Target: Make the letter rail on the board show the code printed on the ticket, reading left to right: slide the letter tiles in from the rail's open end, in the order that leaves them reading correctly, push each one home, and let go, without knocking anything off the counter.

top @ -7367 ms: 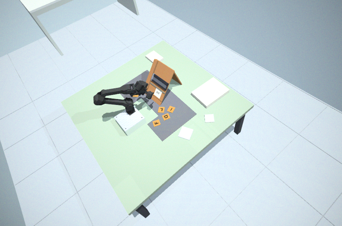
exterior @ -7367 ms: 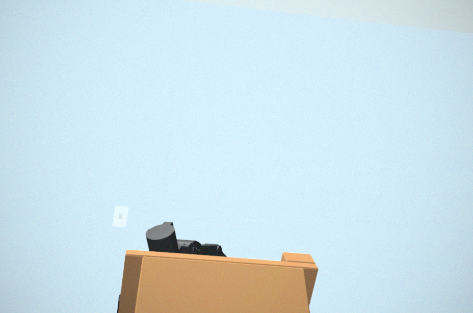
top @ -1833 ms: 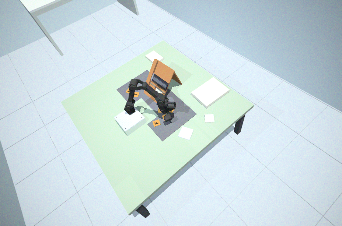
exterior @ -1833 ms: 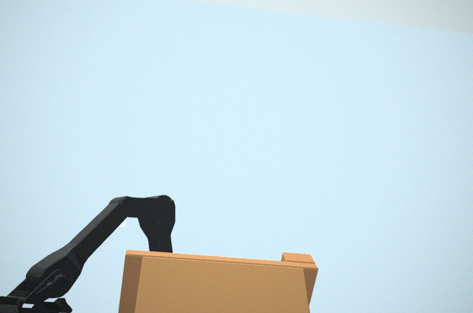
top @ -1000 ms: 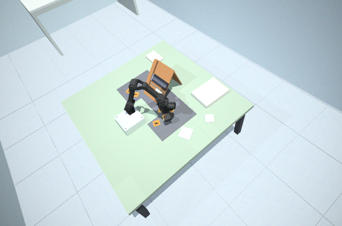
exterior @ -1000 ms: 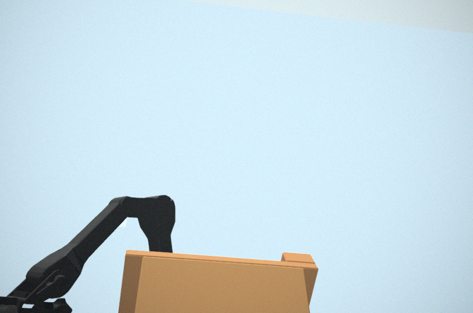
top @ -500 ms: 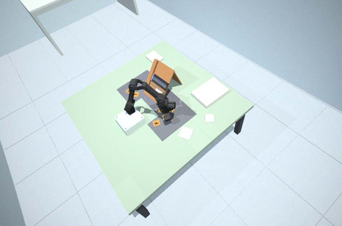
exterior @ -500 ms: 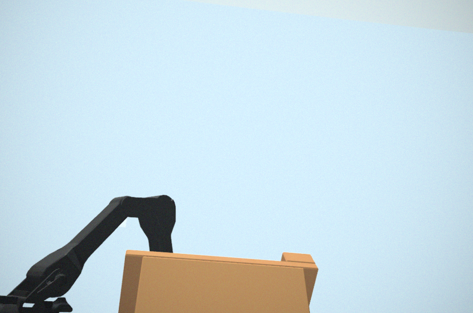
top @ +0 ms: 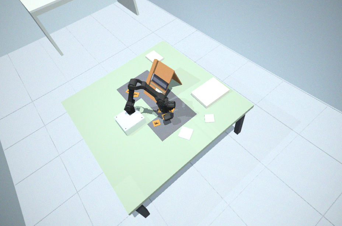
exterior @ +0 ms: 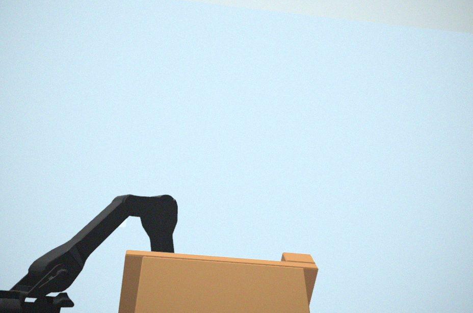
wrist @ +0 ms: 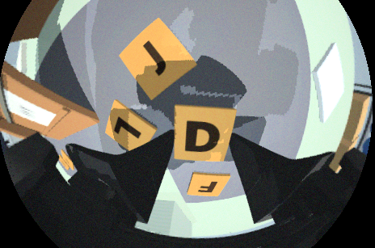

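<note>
My gripper (wrist: pixel 202 134) is shut on the D tile (wrist: pixel 204 150), whose letter reads upright in the wrist view; it is low over the mat. The F tile (top: pixel 156 123) (wrist: pixel 208 185) lies just beyond it. The J tile (top: pixel 172 110) (wrist: pixel 155 57) and a tile that looks like an L (wrist: pixel 131 126) lie turned on the mat. A T tile (top: pixel 135 94) and another, partly hidden tile (top: pixel 128 91) lie by the arm. The orange board (top: pixel 166 69) (exterior: pixel 225 286) (wrist: pixel 78 124) leans back. Its white ticket (top: pixel 158 90) (wrist: pixel 30 108) is unreadable; the arm partly hides its lower front.
The dark mat (top: pixel 185 111) (wrist: pixel 242 3) lies on the green table (top: pixel 110 80). The arm's white base box (top: pixel 129 121) stands beside the mat. A large white block (top: pixel 210 91) and small white pads (top: pixel 185 133) (top: pixel 209 118) (wrist: pixel 330 81) lie beyond the mat. Another pad (top: pixel 154 56) lies behind the board.
</note>
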`<state>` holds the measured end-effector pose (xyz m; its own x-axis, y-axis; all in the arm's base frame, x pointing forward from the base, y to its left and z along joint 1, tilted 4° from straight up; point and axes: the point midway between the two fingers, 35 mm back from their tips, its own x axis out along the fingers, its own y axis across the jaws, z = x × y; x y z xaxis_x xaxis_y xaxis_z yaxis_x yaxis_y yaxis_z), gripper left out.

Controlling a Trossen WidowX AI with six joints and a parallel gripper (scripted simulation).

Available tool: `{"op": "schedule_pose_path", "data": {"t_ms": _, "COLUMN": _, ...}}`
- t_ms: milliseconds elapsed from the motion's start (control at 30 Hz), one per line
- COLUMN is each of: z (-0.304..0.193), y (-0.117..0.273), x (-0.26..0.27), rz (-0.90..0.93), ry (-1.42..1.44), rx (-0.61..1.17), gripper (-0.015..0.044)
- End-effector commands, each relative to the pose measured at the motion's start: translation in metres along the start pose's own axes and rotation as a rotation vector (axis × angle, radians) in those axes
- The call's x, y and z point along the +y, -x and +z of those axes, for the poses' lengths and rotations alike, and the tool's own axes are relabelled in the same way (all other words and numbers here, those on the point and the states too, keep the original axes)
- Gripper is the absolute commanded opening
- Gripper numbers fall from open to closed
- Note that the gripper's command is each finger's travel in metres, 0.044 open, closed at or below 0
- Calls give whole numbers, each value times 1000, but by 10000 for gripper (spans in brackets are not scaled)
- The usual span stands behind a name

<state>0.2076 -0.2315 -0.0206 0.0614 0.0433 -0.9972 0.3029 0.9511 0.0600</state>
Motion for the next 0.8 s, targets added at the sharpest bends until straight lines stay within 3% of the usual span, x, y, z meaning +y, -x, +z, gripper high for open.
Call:
{"op": "schedule_pose_path", "data": {"t_ms": 0, "z": 0, "y": 3, "x": 0, "rz": -4, "ry": -6, "rx": -1, "gripper": 0}}
{"op": "schedule_pose_path", "data": {"t_ms": 767, "z": 0, "y": 15, "x": 1, "rz": -4, "ry": -6, "rx": -1, "gripper": 0}}
